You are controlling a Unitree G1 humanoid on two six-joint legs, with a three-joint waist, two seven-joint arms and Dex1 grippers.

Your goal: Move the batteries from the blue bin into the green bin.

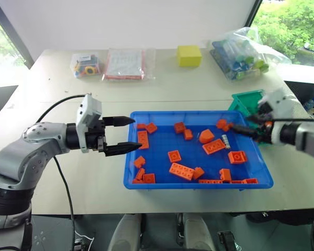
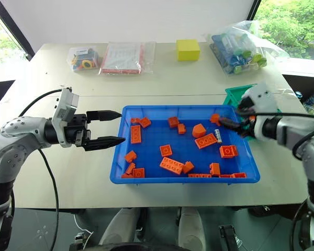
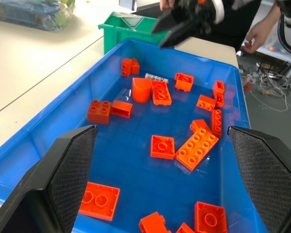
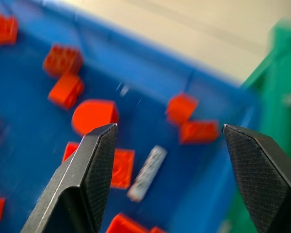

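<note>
Battery [image 4: 147, 173] lies among bricks [image 4: 122, 168] between open right fingers [image 4: 99, 174]; left fingers [image 3: 70, 170] also open.

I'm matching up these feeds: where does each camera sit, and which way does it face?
Head views: two eyes of one head camera, looking forward and down at the blue bin; both arms show.
Left wrist view: looks along the open left gripper across the bricks to the green bin.
Right wrist view: looks down between the open right gripper at a battery.
All share the blue bin.

Silver-grey arms, black-fingered left hand [image 1: 127, 135]
</note>
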